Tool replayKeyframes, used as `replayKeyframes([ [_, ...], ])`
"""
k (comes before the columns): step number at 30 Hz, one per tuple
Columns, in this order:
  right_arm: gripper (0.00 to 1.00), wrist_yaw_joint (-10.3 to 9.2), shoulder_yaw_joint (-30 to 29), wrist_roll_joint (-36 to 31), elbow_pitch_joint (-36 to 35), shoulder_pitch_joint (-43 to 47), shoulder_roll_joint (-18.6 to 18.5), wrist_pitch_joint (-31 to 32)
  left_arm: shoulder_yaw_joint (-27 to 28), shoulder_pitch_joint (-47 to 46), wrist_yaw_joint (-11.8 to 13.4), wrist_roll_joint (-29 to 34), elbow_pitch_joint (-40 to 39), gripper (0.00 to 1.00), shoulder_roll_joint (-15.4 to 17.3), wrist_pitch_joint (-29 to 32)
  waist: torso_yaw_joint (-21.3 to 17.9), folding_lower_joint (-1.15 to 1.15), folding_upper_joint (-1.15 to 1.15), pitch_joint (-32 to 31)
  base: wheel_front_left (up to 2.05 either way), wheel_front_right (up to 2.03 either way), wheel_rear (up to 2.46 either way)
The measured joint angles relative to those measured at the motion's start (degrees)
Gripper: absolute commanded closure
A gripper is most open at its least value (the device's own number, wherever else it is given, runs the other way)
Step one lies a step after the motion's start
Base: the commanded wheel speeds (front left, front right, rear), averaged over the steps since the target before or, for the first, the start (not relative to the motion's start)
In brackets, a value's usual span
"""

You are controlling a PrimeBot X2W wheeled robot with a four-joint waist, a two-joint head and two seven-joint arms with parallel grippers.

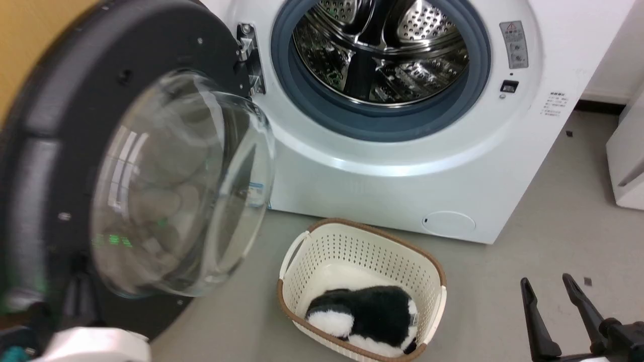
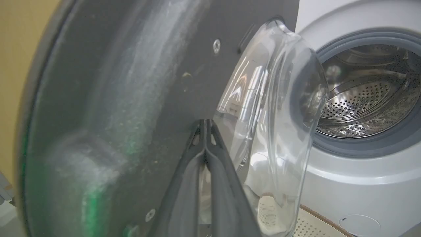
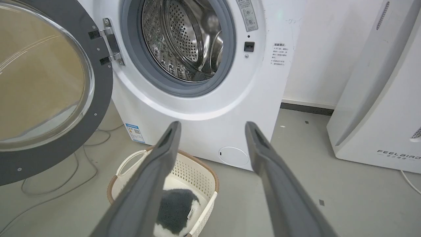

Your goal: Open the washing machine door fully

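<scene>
The large round black door with a bulging clear glass window (image 1: 50, 151) hangs swung wide on its hinge, left of the white washing machine's (image 1: 382, 166) drum opening. The left tool (image 2: 205, 121), fingers together, points at the door's matte inner face. The right tool (image 3: 213, 124), fingers apart, is in front of the machine.

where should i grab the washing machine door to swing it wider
Take the washing machine door by its thin outer rim opposite the hinge, coming from the open inner side; the bulging glass bowl is too round and smooth to pinch.
</scene>
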Motion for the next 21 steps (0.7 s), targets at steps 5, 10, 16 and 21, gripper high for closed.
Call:
replayKeyframes([
  [5, 0.0, 0.0, 0.0, 0.0, 0.0, -0.5, 0.0, 0.0, 4.6, -3.6, -2.7, -3.5, 6.1, 1.0, 2.3, -1.4, 0.0, 0.0, 0.0, 1.3, 0.0, 0.0, 0.0],
  [10, 0.0, 0.0, 0.0, 0.0, -0.1, -1.7, 0.0, 0.0, 9.2, -8.5, -6.5, -6.9, 15.9, 1.0, 5.2, -3.9, -0.4, 0.0, 0.0, 2.7, 0.0, 0.0, 0.0],
  [16, 0.0, 0.0, 0.0, -0.1, -0.1, -2.7, 0.0, 0.0, 13.4, -14.8, -11.6, -8.0, 30.3, 1.0, 7.6, -6.2, -1.3, 0.0, 0.0, 3.9, 0.0, 0.0, 0.0],
  [21, 0.0, 0.0, -0.1, -0.1, 0.2, -2.7, 0.0, 0.0, 16.4, -17.7, -14.3, -5.8, 35.7, 1.0, 7.8, -6.5, -1.8, 0.0, 0.0, 3.7, 0.0, 0.0, 0.0],
])
